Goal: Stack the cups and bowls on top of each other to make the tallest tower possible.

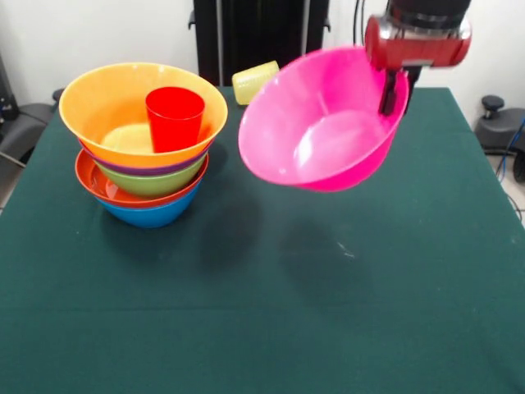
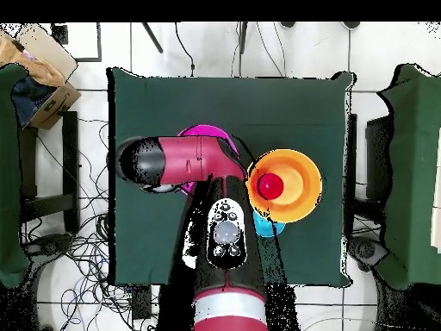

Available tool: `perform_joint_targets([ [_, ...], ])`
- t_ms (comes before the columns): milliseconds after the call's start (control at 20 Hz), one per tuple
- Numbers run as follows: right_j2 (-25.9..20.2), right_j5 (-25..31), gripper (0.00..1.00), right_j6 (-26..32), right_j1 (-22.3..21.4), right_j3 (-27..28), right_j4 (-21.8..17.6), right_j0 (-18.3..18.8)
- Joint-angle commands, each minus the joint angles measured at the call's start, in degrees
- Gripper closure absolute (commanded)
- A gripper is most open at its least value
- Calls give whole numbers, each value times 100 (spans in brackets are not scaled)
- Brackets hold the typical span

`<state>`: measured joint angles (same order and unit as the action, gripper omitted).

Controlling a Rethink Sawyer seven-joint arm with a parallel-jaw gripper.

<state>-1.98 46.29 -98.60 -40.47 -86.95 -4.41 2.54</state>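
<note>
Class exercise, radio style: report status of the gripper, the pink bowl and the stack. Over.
Gripper shut on pink bowl rim, bowl airborne and tilted. Tower standing, red cup upright in its top bowl. Yellow cup lying behind; nothing between bowl and tower.

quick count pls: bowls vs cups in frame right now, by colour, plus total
Bowls: 6 – yellow-orange, purple, green, red-orange, blue nested in a stack; pink held off the table by the gripper.
Cups: 2 – red in the top bowl, yellow lying at the far edge.
Total: 8
</note>
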Motion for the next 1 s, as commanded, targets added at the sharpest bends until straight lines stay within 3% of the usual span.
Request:
perform_joint_targets([
  [50, -424, 1562, 100, 237, -522, 787, -105, 20],
  [300, -528, 1903, 100, 569, -758, 775, -135, 176],
  [550, -529, 1827, 100, 899, -984, 278, -169, 476],
  [750, -459, 1502, 100, 1443, -1242, -525, -321, 957],
  [1000, -718, 1108, 100, 2289, -1612, -1273, -475, 1681],
])
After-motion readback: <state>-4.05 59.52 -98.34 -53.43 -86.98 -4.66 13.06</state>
